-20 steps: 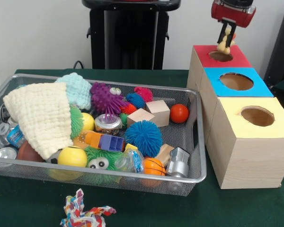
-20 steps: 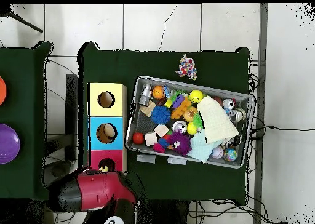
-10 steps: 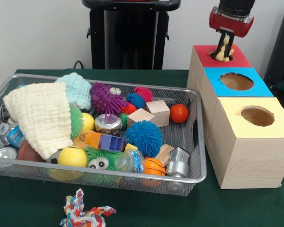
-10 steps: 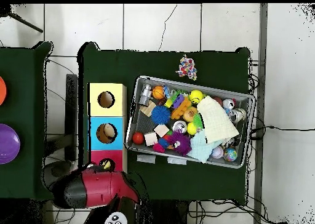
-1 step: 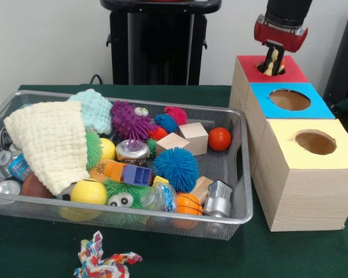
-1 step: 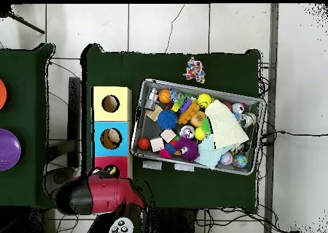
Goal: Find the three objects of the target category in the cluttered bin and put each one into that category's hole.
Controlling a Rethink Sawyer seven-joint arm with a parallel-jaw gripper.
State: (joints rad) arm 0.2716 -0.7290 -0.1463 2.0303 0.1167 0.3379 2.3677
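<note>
My gripper (image 5: 272,65) hangs over the round hole (image 5: 271,69) in the red-topped box (image 5: 293,72), its fingertips dipped into the opening. It is shut on a small pale yellow object (image 5: 270,66), whose lower part is hidden inside the hole. In the overhead view the red arm (image 6: 96,195) covers most of the red-topped box (image 6: 107,163), and a yellowish spot shows at its hole (image 6: 111,171). The wire bin (image 5: 244,174) on the left holds several toys: spiky balls, wooden blocks, smooth balls, cans and cloths.
A blue-topped box (image 5: 310,107) and a yellow-topped box (image 5: 336,159) stand in a row in front of the red one, right of the bin. A colourful rope toy (image 5: 101,260) lies on the green cloth before the bin. A black stand rises behind the table.
The gripper has come down with the pale yellow object, from just above the red-topped box into its hole. Nothing in the bin has moved.
</note>
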